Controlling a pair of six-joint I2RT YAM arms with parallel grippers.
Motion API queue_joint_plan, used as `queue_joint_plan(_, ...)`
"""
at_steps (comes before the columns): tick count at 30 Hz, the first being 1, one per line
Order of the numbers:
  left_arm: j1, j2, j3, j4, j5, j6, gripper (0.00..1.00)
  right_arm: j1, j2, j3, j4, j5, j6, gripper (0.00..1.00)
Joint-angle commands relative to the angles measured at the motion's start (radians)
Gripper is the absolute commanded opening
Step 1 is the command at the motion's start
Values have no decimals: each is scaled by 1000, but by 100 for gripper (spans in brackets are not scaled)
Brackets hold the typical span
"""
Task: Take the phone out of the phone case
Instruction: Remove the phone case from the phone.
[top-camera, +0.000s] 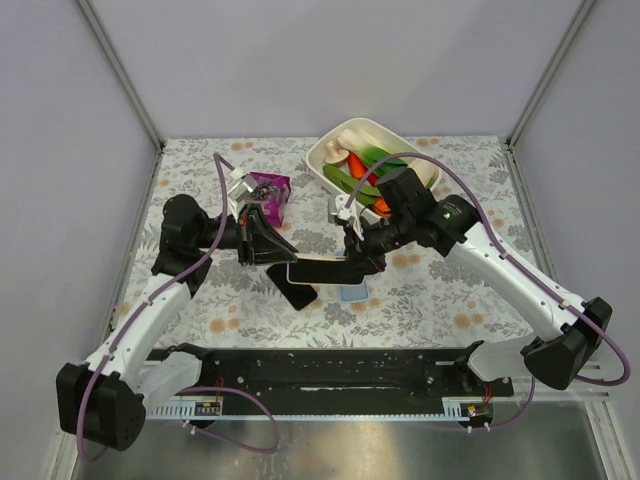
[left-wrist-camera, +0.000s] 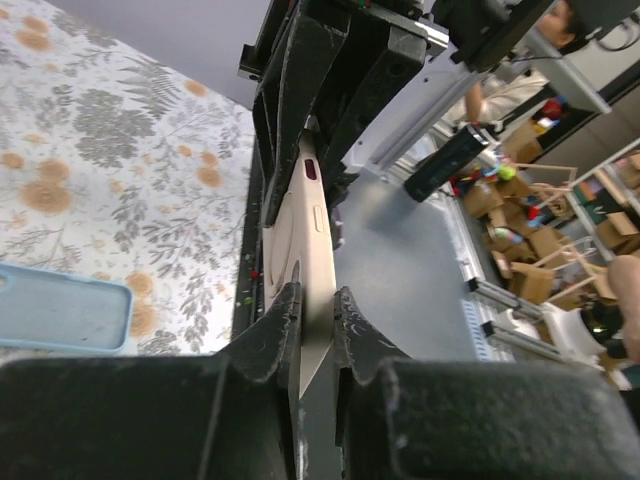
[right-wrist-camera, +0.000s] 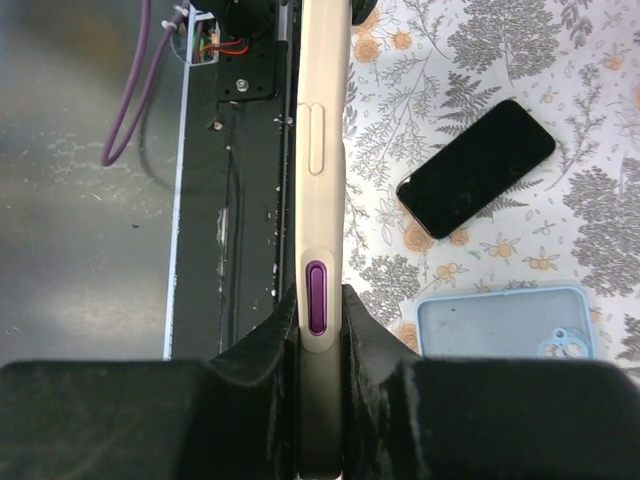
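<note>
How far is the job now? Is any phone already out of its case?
Looks done: a black phone lies bare on the table, apart from a blue case that appears empty. In hand: the left gripper and the right gripper are both shut on a beige case, held on edge. Left: whether it holds a phone is hidden; nothing is separated from it.

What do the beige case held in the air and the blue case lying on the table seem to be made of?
The beige case: probably soft silicone or rubbery plastic, matte; its edge shows moulded button bumps and no glare. The blue case: likely the same kind, matte, with a dull, speckled surface.
</note>
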Motion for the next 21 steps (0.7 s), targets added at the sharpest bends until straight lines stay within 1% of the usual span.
queue_joint_plan(1, -7, 59, -1, 508, 11, -450, 0, 34, 4, 90, -5, 30, -158, 0)
queue_joint_plan(3, -13, 61, 1, 509, -6, -477, 0, 39, -1, 95, -16, 33, -176, 0)
queue_joint_plan(7, -18, 50, -7, 476, -35, -482, 0, 54, -14, 110, -43, 40, -216, 0)
queue_joint_plan(9, -21, 53, -17, 498, -37, -510, 0, 58, -10, 126, -62, 34, -234, 0)
queue_joint_plan(12, -24, 59, -33, 578, -46, -575, 0, 83, 2, 149, -88, 62, -260, 0)
queue_joint_plan(15, -25, 61, -42, 591, -60, -597, 0, 98, 15, 175, -108, 76, -276, 0)
queue_joint_plan(17, -25, 62, -56, 585, -71, -591, 0, 103, 19, 205, -121, 68, -279, 0)
queue_joint_plan(21, -24, 61, -56, 467, -98, -507, 0, 103, 21, 244, -137, 22, -261, 0)
